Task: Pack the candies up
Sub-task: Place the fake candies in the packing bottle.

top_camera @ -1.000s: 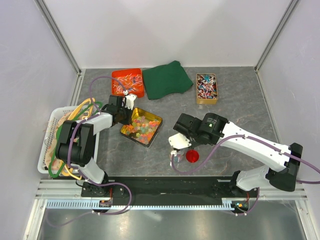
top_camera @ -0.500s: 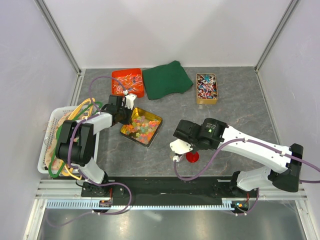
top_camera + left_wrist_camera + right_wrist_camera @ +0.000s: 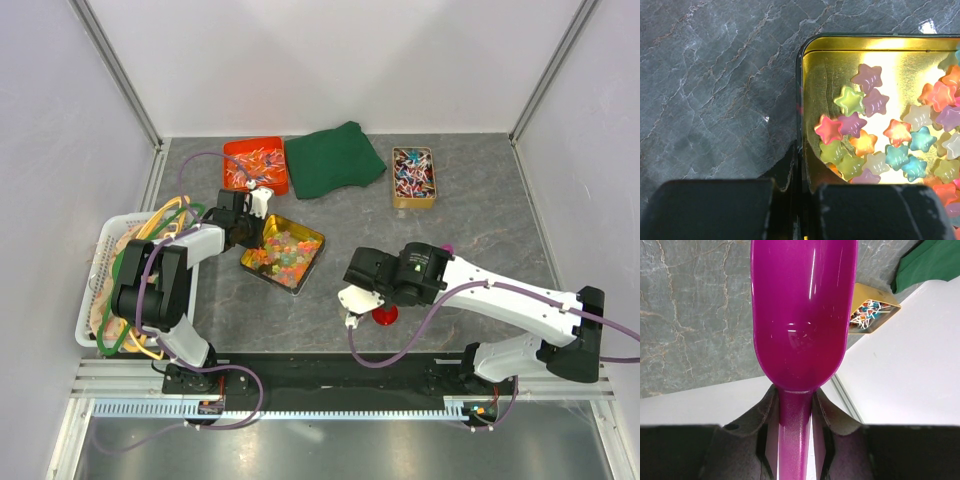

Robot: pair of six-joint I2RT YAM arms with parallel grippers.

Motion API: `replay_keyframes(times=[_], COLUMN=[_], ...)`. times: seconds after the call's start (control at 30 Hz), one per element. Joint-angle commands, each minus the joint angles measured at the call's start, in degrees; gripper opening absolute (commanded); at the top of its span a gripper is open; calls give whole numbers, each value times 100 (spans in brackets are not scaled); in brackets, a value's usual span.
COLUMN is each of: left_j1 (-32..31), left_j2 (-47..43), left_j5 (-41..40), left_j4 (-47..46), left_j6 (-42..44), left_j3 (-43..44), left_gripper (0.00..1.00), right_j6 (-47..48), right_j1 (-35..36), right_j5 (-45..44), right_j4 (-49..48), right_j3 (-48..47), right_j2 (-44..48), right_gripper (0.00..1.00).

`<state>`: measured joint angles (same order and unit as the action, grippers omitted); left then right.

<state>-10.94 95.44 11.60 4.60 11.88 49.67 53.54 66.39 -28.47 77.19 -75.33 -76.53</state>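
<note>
The candies (image 3: 865, 135) are small star-shaped pieces in mixed colours, lying loose in an open gold tin (image 3: 801, 100). From above, the candies (image 3: 285, 252) fill that tin (image 3: 312, 236) left of centre. My left gripper (image 3: 799, 155) is shut on the tin's back-left wall, one finger outside and one inside. My right gripper (image 3: 796, 395) is shut on the handle of an empty magenta scoop (image 3: 802, 315). Only a small bit of the scoop (image 3: 447, 247) shows past the right arm in the top view.
A small red round thing (image 3: 385, 316) lies under the right wrist. At the back are an orange tray of slim wrapped sweets (image 3: 257, 165), a green cloth (image 3: 335, 160) and a gold tin of twist-wrapped sweets (image 3: 413, 177). A white basket of coloured bands (image 3: 110, 280) sits left.
The right arm has shifted a little toward the front left, covering more of the red thing, and a bit of the scoop now shows. The left arm and tin have not moved.
</note>
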Motion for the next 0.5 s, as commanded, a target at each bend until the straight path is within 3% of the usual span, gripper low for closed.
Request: replay_keyframes(times=[0.0,0.47], left_j1=[57,83], left_j2=[133,142], left_j5=[106,80], left_j4=[-179,-214], left_j6=[95,113], left_j3=[148,131], left_gripper=[2,2], right_j6=[-107,-107], right_j1=[128,410], right_j5=[-264,-326], right_j4=[640,631], right_j3=[54,10], right_j2=[24,-292], right_gripper=[0,0])
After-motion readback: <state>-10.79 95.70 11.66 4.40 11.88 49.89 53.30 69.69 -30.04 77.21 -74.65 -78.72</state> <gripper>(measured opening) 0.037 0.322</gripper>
